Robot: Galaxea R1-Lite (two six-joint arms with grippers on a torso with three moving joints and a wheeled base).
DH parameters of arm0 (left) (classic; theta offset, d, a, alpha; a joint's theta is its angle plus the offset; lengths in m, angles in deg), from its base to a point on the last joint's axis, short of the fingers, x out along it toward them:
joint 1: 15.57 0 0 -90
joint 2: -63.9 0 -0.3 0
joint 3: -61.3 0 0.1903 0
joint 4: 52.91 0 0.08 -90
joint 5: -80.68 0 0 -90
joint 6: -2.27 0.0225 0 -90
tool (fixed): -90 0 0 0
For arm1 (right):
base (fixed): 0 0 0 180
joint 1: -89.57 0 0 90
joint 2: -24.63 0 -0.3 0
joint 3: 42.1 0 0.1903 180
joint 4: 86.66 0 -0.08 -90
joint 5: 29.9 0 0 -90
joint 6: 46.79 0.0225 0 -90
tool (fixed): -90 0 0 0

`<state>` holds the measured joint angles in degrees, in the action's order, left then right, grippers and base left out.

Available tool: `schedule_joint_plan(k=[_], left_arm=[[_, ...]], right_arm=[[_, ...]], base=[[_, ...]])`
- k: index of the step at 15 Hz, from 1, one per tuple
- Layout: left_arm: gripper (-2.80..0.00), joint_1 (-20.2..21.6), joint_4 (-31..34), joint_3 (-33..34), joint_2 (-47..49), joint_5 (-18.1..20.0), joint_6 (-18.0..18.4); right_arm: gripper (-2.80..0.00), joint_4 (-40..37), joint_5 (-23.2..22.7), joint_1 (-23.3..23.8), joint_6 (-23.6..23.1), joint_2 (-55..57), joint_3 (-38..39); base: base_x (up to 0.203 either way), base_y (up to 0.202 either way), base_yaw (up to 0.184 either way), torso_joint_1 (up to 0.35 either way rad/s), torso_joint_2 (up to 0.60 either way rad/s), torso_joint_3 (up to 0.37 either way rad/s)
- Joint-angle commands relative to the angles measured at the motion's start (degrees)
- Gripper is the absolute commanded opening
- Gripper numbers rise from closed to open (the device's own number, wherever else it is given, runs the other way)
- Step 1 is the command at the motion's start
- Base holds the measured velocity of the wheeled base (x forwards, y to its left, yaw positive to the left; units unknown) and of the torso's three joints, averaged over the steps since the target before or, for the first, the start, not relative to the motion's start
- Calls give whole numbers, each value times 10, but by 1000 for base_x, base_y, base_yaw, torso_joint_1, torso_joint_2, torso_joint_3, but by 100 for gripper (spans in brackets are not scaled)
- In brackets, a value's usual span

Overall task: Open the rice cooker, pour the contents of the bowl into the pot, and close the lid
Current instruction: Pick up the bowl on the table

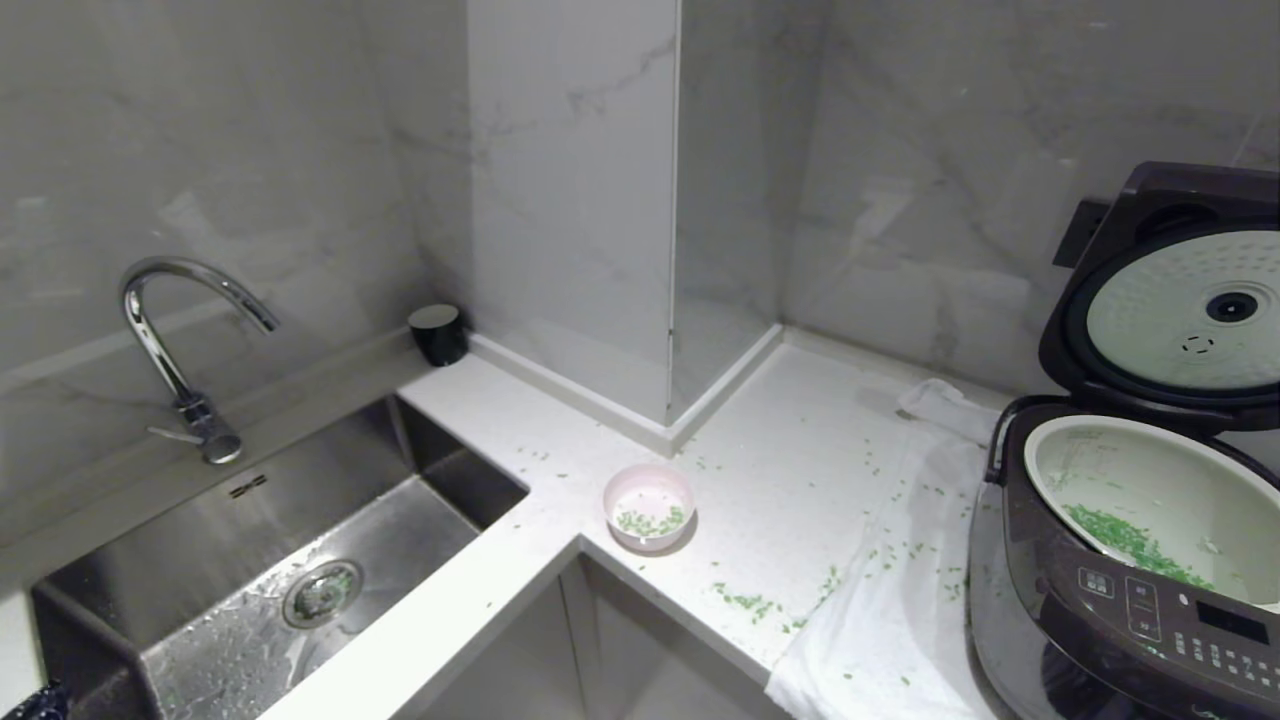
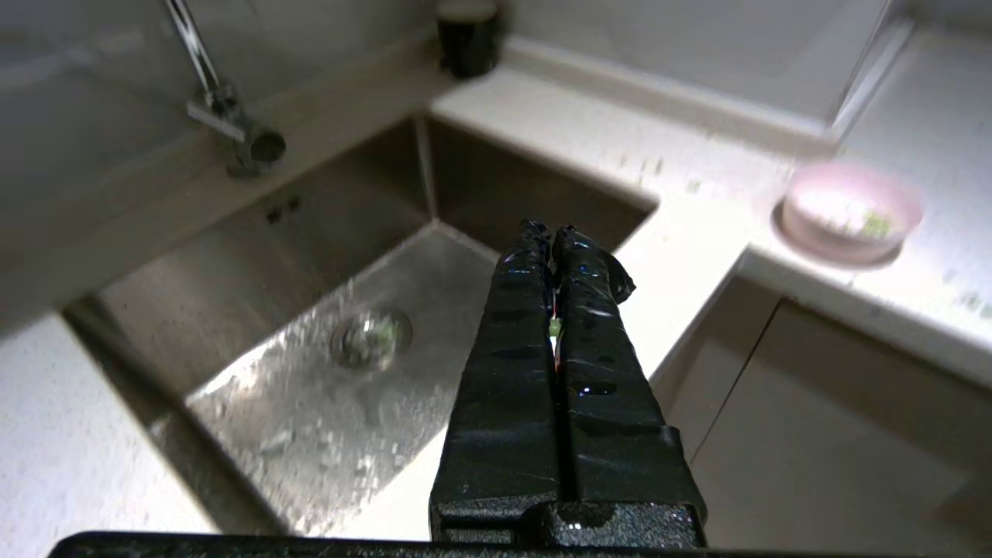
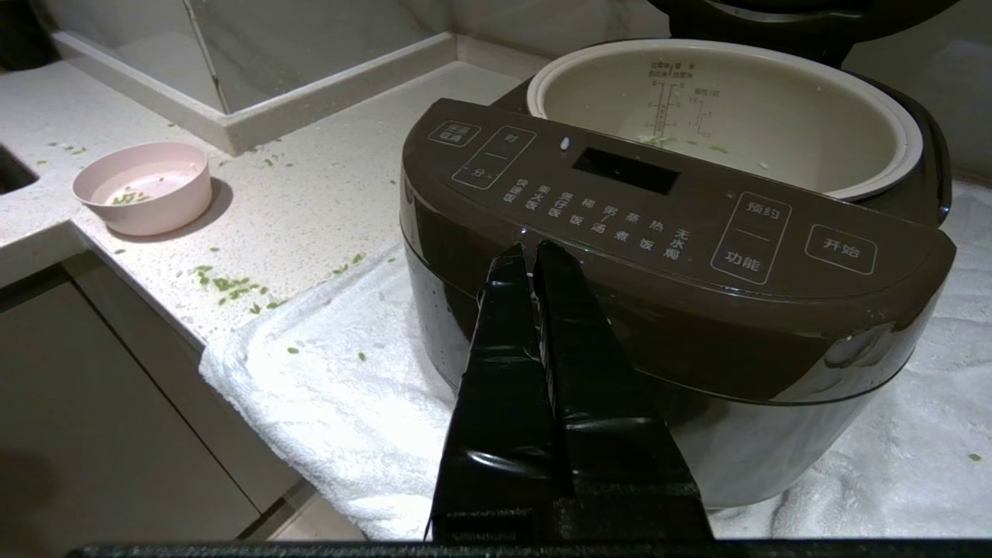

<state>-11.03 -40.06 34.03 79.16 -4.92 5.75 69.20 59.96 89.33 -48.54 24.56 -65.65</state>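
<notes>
The rice cooker (image 1: pixel 1120 600) stands at the right on a towel with its lid (image 1: pixel 1170 300) swung up. The white pot (image 1: pixel 1150 480) inside holds green contents (image 1: pixel 1130 545). The pink bowl (image 1: pixel 650 507) sits upright on the counter near the sink corner, a few green bits left in it. My left gripper (image 2: pixel 552 230) is shut and hangs over the sink's near edge, the bowl (image 2: pixel 851 211) off to its side; one tiny green bit (image 2: pixel 555 328) sticks between its fingers. My right gripper (image 3: pixel 527 248) is shut, low before the cooker's front panel (image 3: pixel 666 232).
A steel sink (image 1: pixel 420 520) with a faucet (image 1: pixel 170 330) fills the left. A black cup (image 1: pixel 437 332) stands at the back wall. A marble column (image 1: pixel 570 200) juts out behind the bowl. Green bits (image 1: pixel 745 600) lie scattered on the counter and the white towel (image 1: pixel 890 600).
</notes>
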Motion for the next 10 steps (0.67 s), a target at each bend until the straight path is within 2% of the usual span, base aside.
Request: schedule_joint_plan(k=[1,2,4,6,7,8,9,10], left_arm=[[-280,3,19,34,1,-6,15],[-280,6,42,31,1,-13,14],[-280,12,65,25,2,-70,16],[-280,52,64,24,17,-120,18],[-280,61,59,28,4,-121,20],[-280,62,32,35,0,-112,18],[-280,63,1,44,1,-77,14],[-280,63,-7,46,1,-10,8]], right_arm=[[-280,0,0,0,0,1,0],[-280,0,0,0,0,1,0],[-280,0,0,0,0,1,0],[-280,0,0,0,0,1,0],[-280,0,0,0,0,1,0],[-280,0,0,0,0,1,0],[-280,0,0,0,0,1,0],[-280,0,0,0,0,1,0]], base=[[0,0,0,0,0,0],[0,0,0,0,0,0],[0,0,0,0,0,0],[0,0,0,0,0,0],[0,0,0,0,0,0],[0,0,0,0,0,0],[0,0,0,0,0,0],[0,0,0,0,0,0]])
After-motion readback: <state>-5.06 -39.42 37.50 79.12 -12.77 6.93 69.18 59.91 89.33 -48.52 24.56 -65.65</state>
